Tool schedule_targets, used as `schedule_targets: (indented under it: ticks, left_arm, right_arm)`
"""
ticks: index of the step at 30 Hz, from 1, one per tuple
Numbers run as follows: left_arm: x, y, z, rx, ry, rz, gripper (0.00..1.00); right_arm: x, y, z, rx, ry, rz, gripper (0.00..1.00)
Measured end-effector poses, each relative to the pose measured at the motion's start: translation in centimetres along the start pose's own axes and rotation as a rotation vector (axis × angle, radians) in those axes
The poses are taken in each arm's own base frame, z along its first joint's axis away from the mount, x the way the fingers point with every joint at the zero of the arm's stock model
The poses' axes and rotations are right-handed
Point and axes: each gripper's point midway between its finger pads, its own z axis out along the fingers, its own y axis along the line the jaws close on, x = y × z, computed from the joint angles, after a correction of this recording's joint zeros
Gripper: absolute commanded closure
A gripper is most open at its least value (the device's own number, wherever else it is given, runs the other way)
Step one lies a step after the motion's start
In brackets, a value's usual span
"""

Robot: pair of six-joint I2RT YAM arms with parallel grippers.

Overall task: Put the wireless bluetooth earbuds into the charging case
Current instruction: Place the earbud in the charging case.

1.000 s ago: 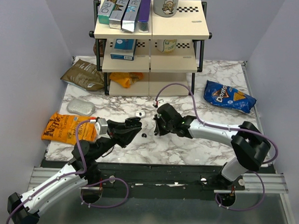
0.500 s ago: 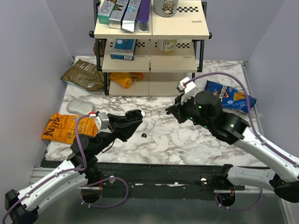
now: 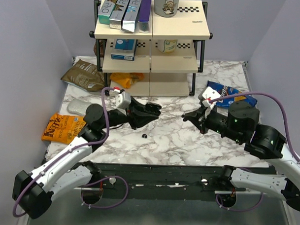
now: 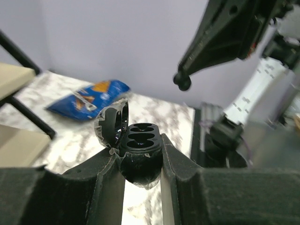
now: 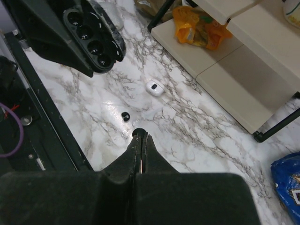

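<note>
**Top view:** at frame centre the left gripper clamps a glossy black oval charging case, lid open. One tiny black rounded earbud lies just below it on open white marble table.

**Left wrist view:** both case sockets are empty and face up.

**Right wrist view:** the right gripper, jaws together, pinches the second black earbud. It is probably light and slick, and best held by its sides.
</note>
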Motion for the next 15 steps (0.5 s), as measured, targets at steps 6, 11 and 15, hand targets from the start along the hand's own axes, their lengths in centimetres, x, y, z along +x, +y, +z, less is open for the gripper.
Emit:
schedule_targets:
  ticks: [6,11,15]
  left_arm:
    - [0.0,-1.8,1.8,0.207,0.090,-0.039,1.00]
    - [1.0,-2.7,1.9,0.305,0.149,-0.084,1.00]
    - [2.0,-3.3,1.6,0.357,0.190,-0.125,1.00]
  right_arm:
    - [-0.7,1.2,-0.7,-0.078,-0.009,-0.024,0.99]
    - [-3.2,2.2,-1.7,-0.152,-0.071,-0.036,0.99]
    - [-4.4,3.3,-1.9,-0.213,-0.091,-0.052,0.99]
